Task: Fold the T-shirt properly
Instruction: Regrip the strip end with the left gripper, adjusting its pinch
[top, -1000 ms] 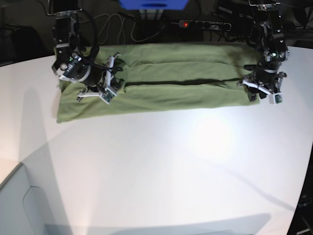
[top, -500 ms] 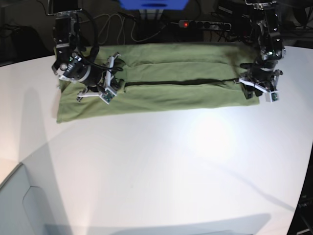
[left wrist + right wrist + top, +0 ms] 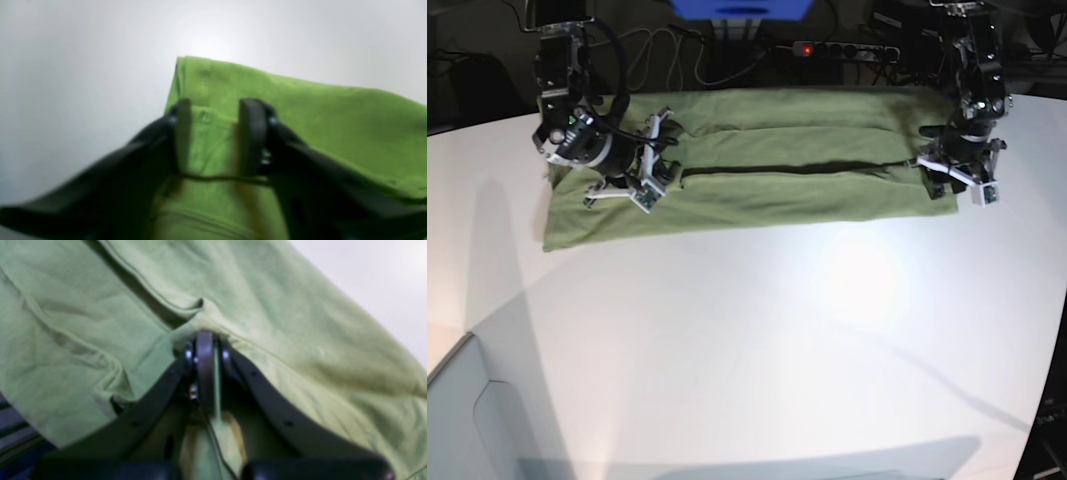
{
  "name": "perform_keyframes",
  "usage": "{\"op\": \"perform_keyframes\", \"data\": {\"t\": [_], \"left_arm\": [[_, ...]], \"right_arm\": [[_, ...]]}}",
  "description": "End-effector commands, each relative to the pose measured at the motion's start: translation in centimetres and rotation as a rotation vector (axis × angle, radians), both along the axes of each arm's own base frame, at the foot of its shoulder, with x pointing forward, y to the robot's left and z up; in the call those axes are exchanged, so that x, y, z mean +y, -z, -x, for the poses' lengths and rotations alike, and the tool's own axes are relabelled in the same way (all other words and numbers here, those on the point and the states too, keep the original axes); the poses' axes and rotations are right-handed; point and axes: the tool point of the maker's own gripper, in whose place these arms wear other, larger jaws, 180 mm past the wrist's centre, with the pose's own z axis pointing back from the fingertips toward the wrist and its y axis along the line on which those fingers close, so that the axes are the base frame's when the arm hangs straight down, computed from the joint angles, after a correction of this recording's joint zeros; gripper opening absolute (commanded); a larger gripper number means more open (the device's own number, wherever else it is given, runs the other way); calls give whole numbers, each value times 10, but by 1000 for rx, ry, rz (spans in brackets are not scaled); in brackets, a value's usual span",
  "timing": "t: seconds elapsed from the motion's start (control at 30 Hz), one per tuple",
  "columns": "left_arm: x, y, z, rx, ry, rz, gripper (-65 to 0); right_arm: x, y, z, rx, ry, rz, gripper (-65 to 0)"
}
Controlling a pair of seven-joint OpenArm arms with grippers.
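Note:
The olive-green T-shirt lies as a long band across the back of the white table, its two long edges folded in to meet at a dark middle line. My right gripper stands over the shirt's left part. In the right wrist view it is shut on a pinched fold of the T-shirt. My left gripper is at the shirt's right end. In the left wrist view it is open, one finger either side of a strip of the T-shirt near its hemmed corner.
A power strip with a red light, loose cables and a blue object lie behind the table's back edge. The table's edge slants down at the lower left and at the right.
My left arm has moved only slightly back and left, still at the shirt's right end. My right arm and the shirt have not visibly moved.

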Motion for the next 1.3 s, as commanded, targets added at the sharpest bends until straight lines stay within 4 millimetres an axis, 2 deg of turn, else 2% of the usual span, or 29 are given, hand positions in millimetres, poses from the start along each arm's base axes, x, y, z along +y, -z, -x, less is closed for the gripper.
{"op": "perform_keyframes", "data": {"t": [0.0,0.1,0.43,0.67,0.87,1.03,1.27], "left_arm": [[6,-14,-8,-43,4,-23,-348],[6,-13,-6,-41,4,-24,-309],[4,-8,-4,-30,0,-15,-315],[2,-8,-4,-31,5,-11,-462],[2,-8,-5,-33,4,-10,-483],[2,-11,-5,-41,4,-14,-650],[2,-12,-2,-39,6,-17,-650]], "right_arm": [[4,-9,-5,-31,-16,-25,-648],[4,-9,-5,-31,-15,-27,-648],[4,-9,-5,-31,-15,-27,-648],[4,-9,-6,-33,-14,-28,-648],[4,-10,-6,-35,-12,-29,-648],[4,-10,-6,-35,-12,-29,-648],[3,-10,-7,-36,-11,-29,-648]]}}
